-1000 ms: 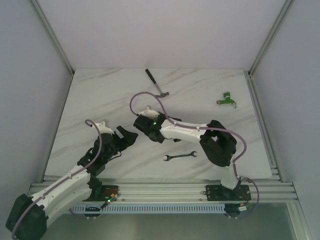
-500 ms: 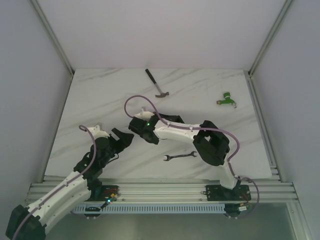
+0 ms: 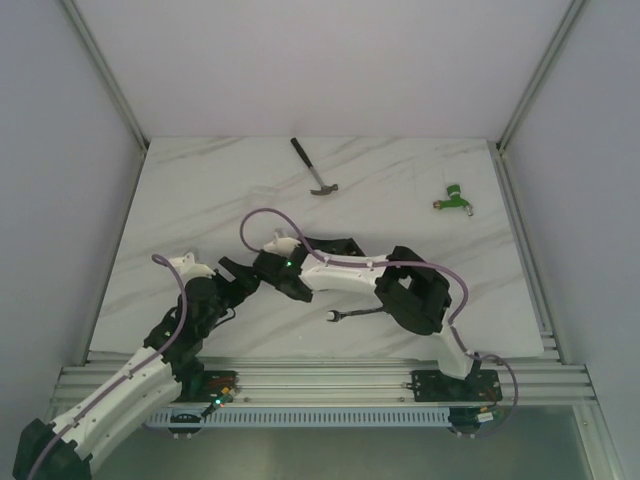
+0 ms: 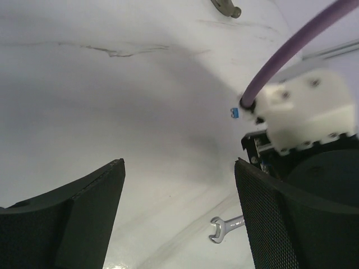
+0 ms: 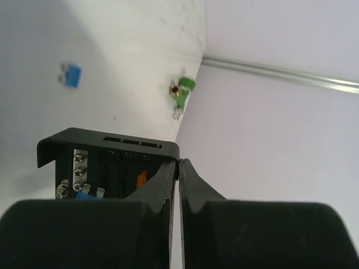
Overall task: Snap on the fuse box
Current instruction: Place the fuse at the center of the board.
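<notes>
The fuse box (image 5: pixel 106 159) is a black box with an orange and a blue fuse inside. My right gripper (image 5: pixel 179 163) is shut on its right-hand wall and holds it off the table. In the top view the box (image 3: pixel 338 245) is a dark shape beside the right gripper (image 3: pixel 322 250), whose wrist is folded back over the table's middle. My left gripper (image 3: pixel 240 272) is open and empty, just left of the right wrist. In the left wrist view its jaws (image 4: pixel 179 165) stand wide apart over bare table.
A wrench (image 3: pixel 360 313) lies near the front, also in the left wrist view (image 4: pixel 224 227). A hammer (image 3: pixel 313 168) lies at the back. A green part (image 3: pixel 453 198) sits back right. A loose blue fuse (image 5: pixel 70 74) lies on the table.
The right arm has swung left with the fuse box in its grip. The left arm has drawn back toward the near left, its jaws still open.
</notes>
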Action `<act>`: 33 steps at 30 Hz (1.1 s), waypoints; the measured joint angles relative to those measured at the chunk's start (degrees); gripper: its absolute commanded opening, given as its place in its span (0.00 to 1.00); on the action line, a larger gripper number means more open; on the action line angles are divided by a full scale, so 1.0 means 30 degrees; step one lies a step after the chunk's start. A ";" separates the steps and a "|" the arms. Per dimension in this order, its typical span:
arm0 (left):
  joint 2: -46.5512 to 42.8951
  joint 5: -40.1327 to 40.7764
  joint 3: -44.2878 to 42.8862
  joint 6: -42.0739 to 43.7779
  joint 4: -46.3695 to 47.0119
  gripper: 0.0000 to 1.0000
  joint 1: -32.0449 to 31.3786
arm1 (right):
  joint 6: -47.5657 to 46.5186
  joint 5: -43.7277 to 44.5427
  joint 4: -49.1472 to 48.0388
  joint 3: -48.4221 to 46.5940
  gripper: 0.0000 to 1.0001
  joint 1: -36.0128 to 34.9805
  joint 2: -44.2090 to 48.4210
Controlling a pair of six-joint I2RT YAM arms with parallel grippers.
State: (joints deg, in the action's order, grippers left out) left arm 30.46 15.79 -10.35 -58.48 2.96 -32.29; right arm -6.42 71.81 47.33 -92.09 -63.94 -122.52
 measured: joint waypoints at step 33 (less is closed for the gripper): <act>-0.0226 0.0423 0.0233 -0.0291 -0.0015 0.87 0.0051 | 0.0758 -0.1654 0.0466 0.1617 0.27 0.0714 -0.0750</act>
State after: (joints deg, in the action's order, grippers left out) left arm 29.78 17.06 -9.65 -59.35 2.92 -32.14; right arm -4.14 66.85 48.73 -87.24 -61.80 -124.77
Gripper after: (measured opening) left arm 0.870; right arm 0.275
